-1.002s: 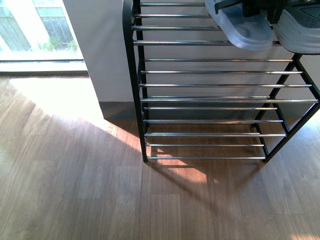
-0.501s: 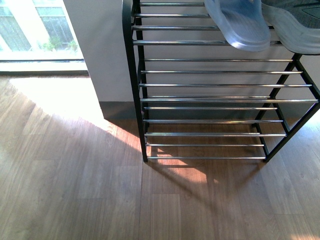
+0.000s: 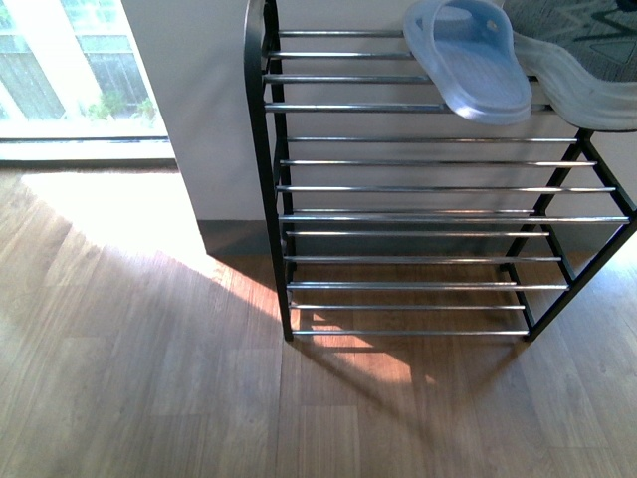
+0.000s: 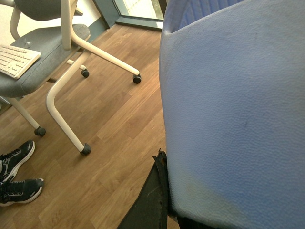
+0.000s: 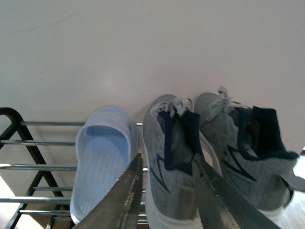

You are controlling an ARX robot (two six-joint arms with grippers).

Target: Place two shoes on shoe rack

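While I look through the front camera, neither arm shows; the shoe rack (image 3: 269, 199) stands against the wall, and one pale blue slide (image 3: 470, 62) lies across its top bars, heel hanging slightly past the front bar. Beside it, a grey sneaker's white sole (image 3: 587, 95) also overhangs the same tier, so both sit where the bars can carry them.

From the left wrist camera, a pale blue pebbled surface (image 4: 233, 109) fills most of the picture; I take it for a second slide, probably carried by the left gripper, but the jaws themselves are hidden, so I cannot tell their state. Behind it are wooden floor, an office chair (image 4: 57, 62) and black trainers (image 4: 16, 176).

From the right wrist camera, the right gripper (image 5: 164, 191) hangs above the top tier with jaws spread apart and nothing between them. Below sit the slide (image 5: 102, 152) and two grey sneakers (image 5: 174, 157), heels towards the camera, toes to the wall.
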